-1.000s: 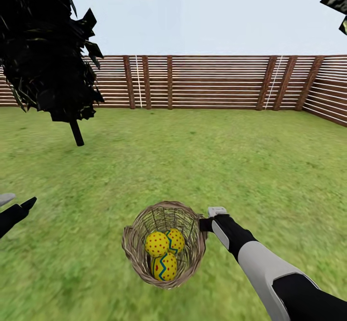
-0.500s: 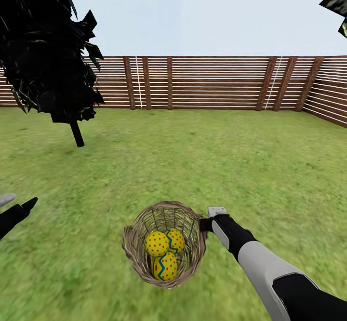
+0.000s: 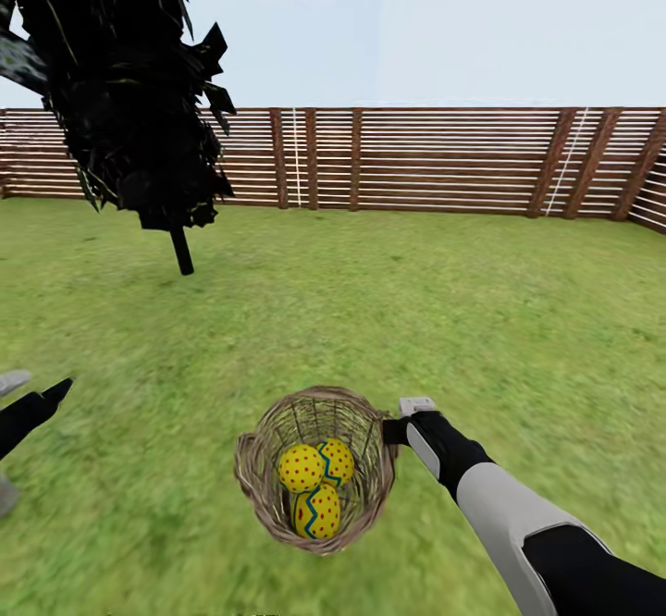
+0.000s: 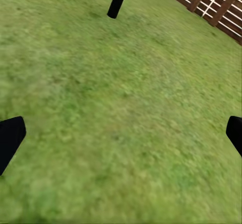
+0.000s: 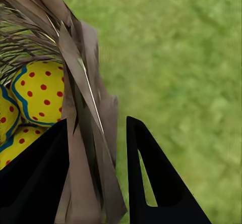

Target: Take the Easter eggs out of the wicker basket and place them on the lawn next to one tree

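Head view has the lawn [image 3: 481, 320] spreading out to the slat fence [image 3: 444, 158] at the back, with a black-trunked tree [image 3: 129, 89] up on my left side, dark foliage hanging over a thin trunk. Closer in, my right arm reaches in from the lower right and my right gripper [image 3: 396, 431] sits right at the basket [image 3: 268, 496] rim. From the right wrist cam, one finger [image 5: 30, 183] is inside the basket and the other outside, closed down on the wicker wall [image 5: 83, 133] between them, so I've got it pinched by the rim. Three eggs [image 3: 302, 468] are all in the basket, piled together, yellow with red dots and blue zigzags. My left gripper [image 4: 121, 138] is spread wide with nothing in it, just grass under it and the tree trunk further off.
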Controlling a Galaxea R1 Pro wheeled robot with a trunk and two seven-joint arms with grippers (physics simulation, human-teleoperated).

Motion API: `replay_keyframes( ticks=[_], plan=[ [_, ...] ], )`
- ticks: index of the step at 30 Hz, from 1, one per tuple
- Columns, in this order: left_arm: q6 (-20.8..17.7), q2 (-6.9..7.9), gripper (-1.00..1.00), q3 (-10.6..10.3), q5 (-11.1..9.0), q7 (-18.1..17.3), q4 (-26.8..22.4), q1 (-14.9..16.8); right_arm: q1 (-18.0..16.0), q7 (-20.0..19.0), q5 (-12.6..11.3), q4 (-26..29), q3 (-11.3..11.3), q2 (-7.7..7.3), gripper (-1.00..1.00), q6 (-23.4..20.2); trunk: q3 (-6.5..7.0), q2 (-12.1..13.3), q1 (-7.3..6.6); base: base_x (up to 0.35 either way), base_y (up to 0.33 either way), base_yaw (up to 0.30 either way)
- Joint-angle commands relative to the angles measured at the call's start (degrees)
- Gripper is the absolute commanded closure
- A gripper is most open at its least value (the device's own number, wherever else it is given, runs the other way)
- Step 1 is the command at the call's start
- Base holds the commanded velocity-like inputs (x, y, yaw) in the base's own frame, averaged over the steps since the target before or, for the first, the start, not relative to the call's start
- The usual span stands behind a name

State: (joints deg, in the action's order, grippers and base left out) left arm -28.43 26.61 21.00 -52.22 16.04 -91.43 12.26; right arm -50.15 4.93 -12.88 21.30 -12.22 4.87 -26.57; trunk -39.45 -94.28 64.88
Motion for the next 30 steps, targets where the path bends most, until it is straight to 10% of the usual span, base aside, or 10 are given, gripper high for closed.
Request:
replay_keyframes(
  ticks=[1, 30],
  plan=[
    [-0.22, 0.01, -1.0, 0.0, -0.6, 0.49, -0.07, 0.05, -0.03, 0.43, -0.92, 0.14, -0.34, -0.04, 1.0, -0.24, -0.05, -0.03, -0.01, 0.0, 0.0, 0.29],
    [-0.22, 0.02, -1.0, -0.1, -0.54, 0.49, -0.09, 0.05, -0.03, 0.43, -0.92, 0.14, -0.61, 0.47, 1.0, -0.24, -0.05, -0.03, -0.01, 0.0, 0.0, 0.291]
  ],
)
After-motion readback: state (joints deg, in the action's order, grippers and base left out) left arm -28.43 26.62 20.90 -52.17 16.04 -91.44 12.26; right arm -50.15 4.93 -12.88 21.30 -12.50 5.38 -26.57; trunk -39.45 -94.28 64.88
